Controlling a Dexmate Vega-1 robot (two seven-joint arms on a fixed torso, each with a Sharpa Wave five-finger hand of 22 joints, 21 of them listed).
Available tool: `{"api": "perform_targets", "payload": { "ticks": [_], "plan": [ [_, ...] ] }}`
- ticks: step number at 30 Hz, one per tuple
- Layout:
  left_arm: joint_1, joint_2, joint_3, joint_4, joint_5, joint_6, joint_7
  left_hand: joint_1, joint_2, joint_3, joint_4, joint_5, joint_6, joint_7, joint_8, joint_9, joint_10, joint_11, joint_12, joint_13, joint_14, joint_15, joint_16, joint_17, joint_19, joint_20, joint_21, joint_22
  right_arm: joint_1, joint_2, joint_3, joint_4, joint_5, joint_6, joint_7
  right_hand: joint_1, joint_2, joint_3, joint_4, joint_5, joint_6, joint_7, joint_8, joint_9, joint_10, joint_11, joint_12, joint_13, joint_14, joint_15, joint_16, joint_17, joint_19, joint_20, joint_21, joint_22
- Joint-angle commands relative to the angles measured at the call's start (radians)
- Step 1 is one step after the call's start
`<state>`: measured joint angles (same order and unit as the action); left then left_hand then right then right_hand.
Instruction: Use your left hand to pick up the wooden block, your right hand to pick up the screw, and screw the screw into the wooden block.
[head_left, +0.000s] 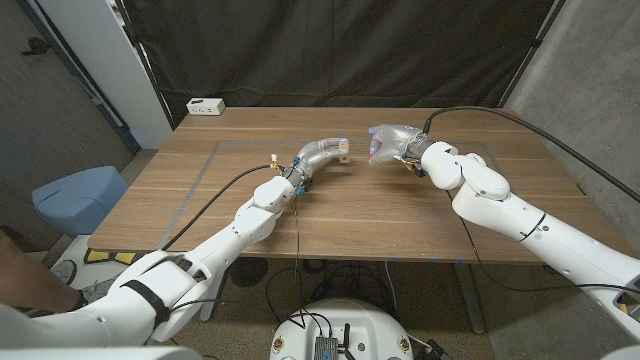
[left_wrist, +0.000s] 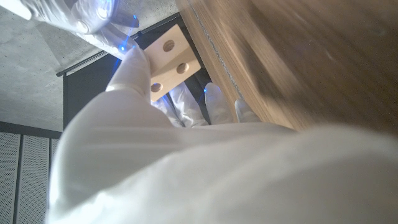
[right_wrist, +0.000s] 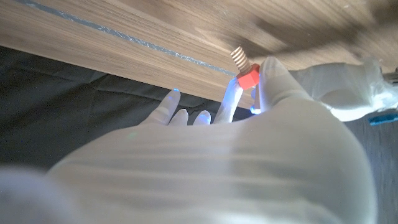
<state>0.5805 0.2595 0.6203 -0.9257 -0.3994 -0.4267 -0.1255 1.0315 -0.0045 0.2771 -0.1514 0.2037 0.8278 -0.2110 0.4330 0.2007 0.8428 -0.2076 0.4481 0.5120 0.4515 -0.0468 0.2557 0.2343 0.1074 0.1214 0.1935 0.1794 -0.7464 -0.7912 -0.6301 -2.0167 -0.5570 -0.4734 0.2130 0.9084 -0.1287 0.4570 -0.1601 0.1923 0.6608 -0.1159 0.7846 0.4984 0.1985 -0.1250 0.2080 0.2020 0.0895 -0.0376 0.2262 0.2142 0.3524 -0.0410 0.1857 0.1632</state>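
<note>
Holding the pale square wooden block with round holes (left_wrist: 169, 59) in the left hand (head_left: 325, 152), raised above the brown wooden tabletop (head_left: 400, 215), holed face presented. Pinching the red-headed, cream-threaded screw (right_wrist: 242, 67) in the right hand (head_left: 392, 142) just beside the block, thread outward, probably for lining up with a hole.

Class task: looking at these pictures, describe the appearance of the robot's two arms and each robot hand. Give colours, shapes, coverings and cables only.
Both arms are glossy white with rounded shells. The left arm has a black band near the shoulder and a thin black cable alongside. A thick black cable loops to the right arm. The left robot hand and right robot hand wear translucent whitish gloves; blue lights glow at the fingertips.
</note>
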Motion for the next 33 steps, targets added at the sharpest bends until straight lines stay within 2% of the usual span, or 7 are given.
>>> {"api": "perform_targets", "payload": {
  "ticks": [1, 18, 33],
  "plan": [
    [-0.006, -0.019, 0.010, 0.018, 0.014, -0.023, 0.004, -0.030, 0.052, 0.003, 0.006, 0.003, 0.067, 0.028, 0.009, 0.010, 0.013, -0.014, 0.004, 0.041, 0.009, -0.110, -0.002, 0.004, 0.003, -0.004, 0.008, 0.002, -0.045, -0.005, 0.056, -0.027, 0.145, -0.007, -0.111, -0.001, -0.001, 0.007, 0.001, 0.001, 0.006, 0.007, 0.008, 0.000, 0.009, 0.002, -0.004, 0.004, 0.011, -0.038, 0.003, 0.004, 0.006, -0.033, 0.002, 0.002],
    [-0.038, -0.059, 0.027, 0.080, 0.032, -0.063, -0.002, -0.027, 0.053, 0.002, 0.004, 0.003, 0.069, 0.028, 0.009, 0.009, 0.015, -0.014, 0.002, 0.042, 0.011, -0.110, -0.002, 0.004, 0.002, -0.005, 0.008, 0.002, -0.085, 0.017, 0.112, -0.014, 0.326, 0.039, -0.277, -0.007, 0.002, 0.012, 0.002, 0.004, 0.016, 0.017, 0.005, -0.023, 0.012, 0.017, -0.007, 0.004, 0.014, -0.034, 0.003, 0.005, 0.005, -0.030, 0.000, 0.002],
    [-0.078, -0.105, 0.040, 0.163, 0.031, -0.099, -0.039, -0.028, 0.054, 0.002, 0.004, 0.003, 0.074, 0.028, 0.010, 0.009, 0.017, -0.014, 0.001, 0.043, 0.012, -0.110, -0.002, 0.004, 0.002, -0.004, 0.008, 0.002, -0.129, 0.037, 0.169, 0.031, 0.485, 0.190, -0.393, -0.013, 0.006, 0.015, 0.004, 0.008, 0.022, 0.024, 0.004, -0.038, 0.016, 0.025, -0.007, 0.004, 0.018, -0.032, 0.003, 0.007, 0.007, -0.030, 0.001, 0.002]
  ]
}}
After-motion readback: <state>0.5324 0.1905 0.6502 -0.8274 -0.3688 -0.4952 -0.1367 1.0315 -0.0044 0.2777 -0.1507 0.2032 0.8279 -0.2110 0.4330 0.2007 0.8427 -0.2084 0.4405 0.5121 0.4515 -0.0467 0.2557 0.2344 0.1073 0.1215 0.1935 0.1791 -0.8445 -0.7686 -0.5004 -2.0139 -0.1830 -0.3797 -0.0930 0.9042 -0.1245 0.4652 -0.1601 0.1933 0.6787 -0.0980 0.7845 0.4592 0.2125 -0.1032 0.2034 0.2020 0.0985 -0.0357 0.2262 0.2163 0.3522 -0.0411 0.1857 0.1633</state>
